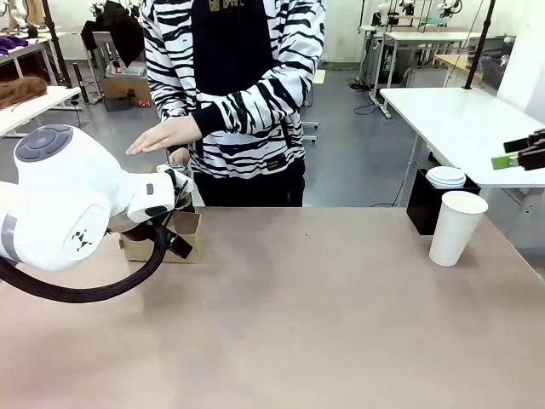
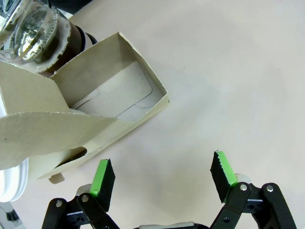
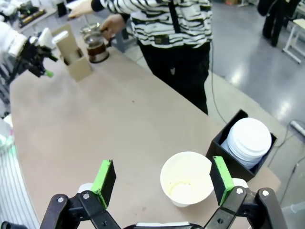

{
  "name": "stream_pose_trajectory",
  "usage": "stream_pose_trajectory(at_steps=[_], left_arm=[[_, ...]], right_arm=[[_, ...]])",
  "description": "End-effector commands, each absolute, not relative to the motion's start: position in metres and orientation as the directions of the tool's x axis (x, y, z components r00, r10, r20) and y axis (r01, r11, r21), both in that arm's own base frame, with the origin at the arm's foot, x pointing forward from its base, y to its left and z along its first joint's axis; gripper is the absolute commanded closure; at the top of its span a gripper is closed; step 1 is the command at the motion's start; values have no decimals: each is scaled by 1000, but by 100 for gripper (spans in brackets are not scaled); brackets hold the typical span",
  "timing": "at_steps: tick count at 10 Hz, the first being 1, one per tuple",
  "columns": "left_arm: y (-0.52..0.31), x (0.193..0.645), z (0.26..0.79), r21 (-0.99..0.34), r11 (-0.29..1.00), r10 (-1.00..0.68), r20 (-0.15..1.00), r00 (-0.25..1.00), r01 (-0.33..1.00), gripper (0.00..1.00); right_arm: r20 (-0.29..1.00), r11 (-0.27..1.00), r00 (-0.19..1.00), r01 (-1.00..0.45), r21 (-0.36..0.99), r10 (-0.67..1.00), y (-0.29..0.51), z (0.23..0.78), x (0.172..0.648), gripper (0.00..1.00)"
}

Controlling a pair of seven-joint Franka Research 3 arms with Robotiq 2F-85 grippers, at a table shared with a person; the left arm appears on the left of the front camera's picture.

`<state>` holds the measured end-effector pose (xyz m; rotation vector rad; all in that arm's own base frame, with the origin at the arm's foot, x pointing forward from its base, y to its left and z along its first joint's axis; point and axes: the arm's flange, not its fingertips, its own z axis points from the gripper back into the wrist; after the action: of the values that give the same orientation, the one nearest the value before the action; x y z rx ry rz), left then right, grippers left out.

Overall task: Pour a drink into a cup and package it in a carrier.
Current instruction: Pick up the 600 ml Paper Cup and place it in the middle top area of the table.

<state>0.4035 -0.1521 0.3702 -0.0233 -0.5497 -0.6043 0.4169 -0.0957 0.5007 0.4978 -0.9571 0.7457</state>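
Observation:
The brown cardboard carrier [image 2: 112, 90] lies on the table just ahead of my open left gripper [image 2: 162, 176], its near slot bare. Behind the carrier stands a clear glass carafe [image 2: 33, 31] with the dark drink [image 2: 64, 45] in it. In the right wrist view a person's hand [image 3: 112, 24] is at the carafe [image 3: 95, 45] beside the carrier [image 3: 71, 52]. The white paper cup [image 3: 187, 179] stands upright ahead of my open right gripper [image 3: 162, 174], nearer its right finger. In the front view the cup [image 1: 456, 226] is at the far right, and the right gripper [image 1: 511, 158] hovers up and to the right of it.
A black box [image 3: 240, 121] holding white lids [image 3: 249, 140] stands just past the cup at the table's edge. A person in a striped top [image 1: 234, 85] stands at the far side, one hand [image 1: 166, 136] raised over the carrier. My left arm [image 1: 68, 196] hides part of the carrier.

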Motion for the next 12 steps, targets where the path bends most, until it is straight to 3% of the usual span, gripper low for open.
stream_pose_trajectory(at_steps=[1, 3, 7, 12], left_arm=[[-152, 403, 370, 135, 827, -533, 498, 684, 545, 0], [-152, 403, 370, 135, 827, -533, 498, 684, 545, 0], [-152, 403, 370, 135, 827, -533, 498, 684, 545, 0], [-152, 403, 370, 135, 827, -533, 498, 684, 545, 0]], right_arm=[[869, 646, 356, -761, 57, 343, -98, 498, 418, 0], [886, 594, 367, -793, 138, 284, -136, 472, 446, 0], [957, 489, 219, -866, 101, 190, -192, 399, 445, 0], [995, 452, 93, -887, 95, -26, -205, 307, 436, 0]])
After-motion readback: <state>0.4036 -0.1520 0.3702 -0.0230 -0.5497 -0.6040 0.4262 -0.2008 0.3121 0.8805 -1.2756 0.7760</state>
